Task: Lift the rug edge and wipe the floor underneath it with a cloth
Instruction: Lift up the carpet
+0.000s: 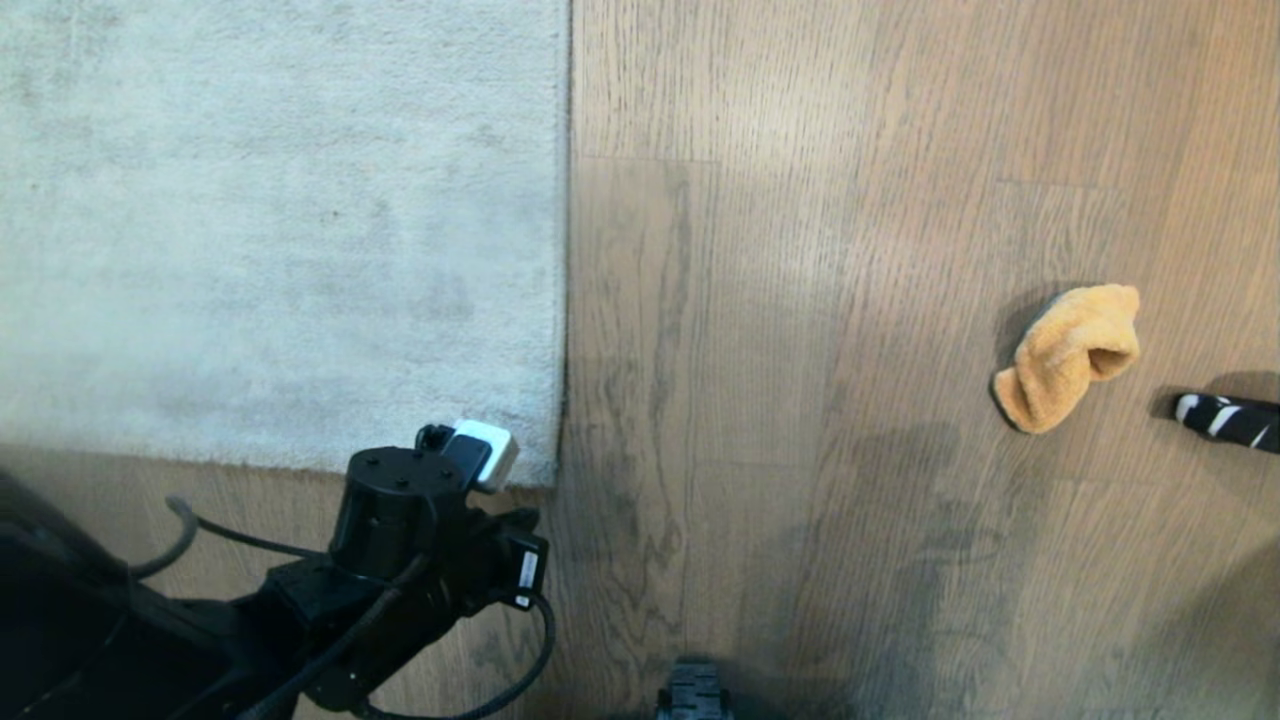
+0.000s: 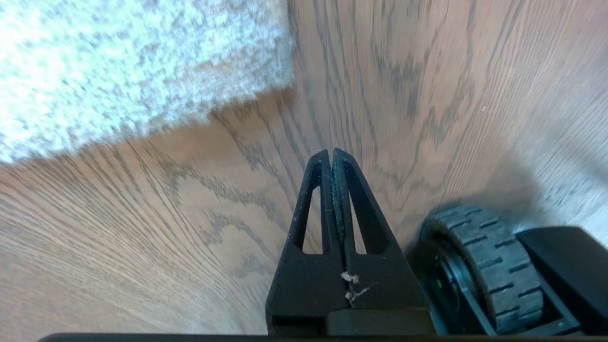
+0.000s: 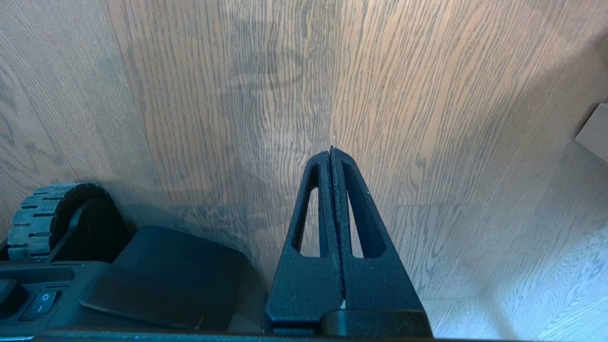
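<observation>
Soft, even room light falls on the floor (image 1: 780,300), brightest toward the top middle of the head view, where the planks take a pale sheen. A broad, faint shadow pools on the wood near the robot, and the cloth (image 1: 1068,355) casts a small dark one on its left side. From the left wrist, the rug (image 2: 118,71) shows its speckled pile. Both wrist views bend the grain lines outward at their edges.

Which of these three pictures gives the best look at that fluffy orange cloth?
The head view: the cloth lies whole and crumpled on the floor, off to the robot's right, away from the rug edge. Neither wrist view shows it, only floor and, in the left one, rug.
</observation>
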